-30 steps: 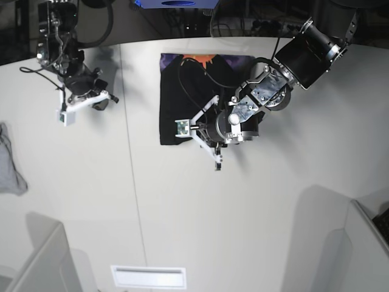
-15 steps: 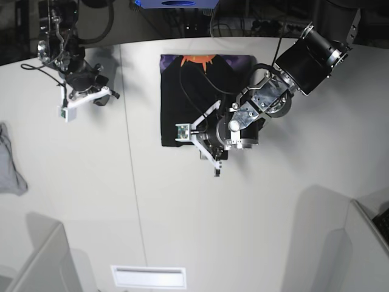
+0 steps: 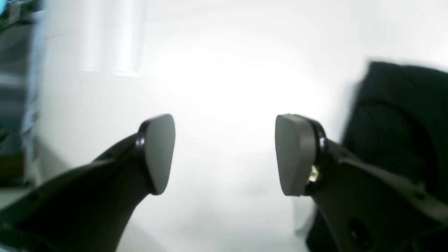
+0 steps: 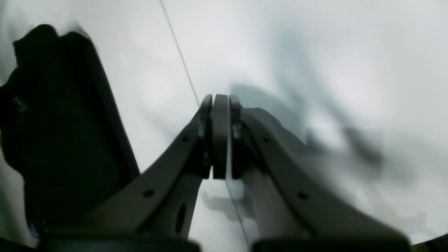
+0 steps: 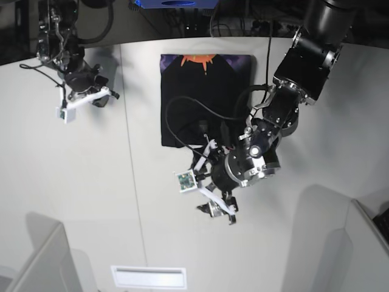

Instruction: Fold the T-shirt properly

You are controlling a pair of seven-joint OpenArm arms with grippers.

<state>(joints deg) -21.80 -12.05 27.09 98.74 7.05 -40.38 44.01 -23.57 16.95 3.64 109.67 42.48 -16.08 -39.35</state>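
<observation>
The black T-shirt [image 5: 197,91] lies folded into a rectangle at the back middle of the white table, with an orange print along its far edge. My left gripper [image 5: 200,187] hangs over bare table just in front of the shirt's near edge. In the left wrist view it [image 3: 225,154] is open and empty, with the shirt [image 3: 395,119] to its right. My right gripper [image 5: 97,100] is at the back left, away from the shirt. In the right wrist view it [image 4: 219,136] is shut on nothing, with the blurred shirt [image 4: 63,115] far to its left.
A table seam [image 5: 130,152] runs front to back, left of the shirt. The left arm's black cable [image 5: 176,112] loops over the shirt. White partitions stand at the front left [image 5: 36,261] and front right [image 5: 358,243]. A flat slot [image 5: 149,277] sits at the front edge.
My left arm has swung from over the shirt's near edge toward the front, and is now off the shirt over bare table. The right arm has hardly moved.
</observation>
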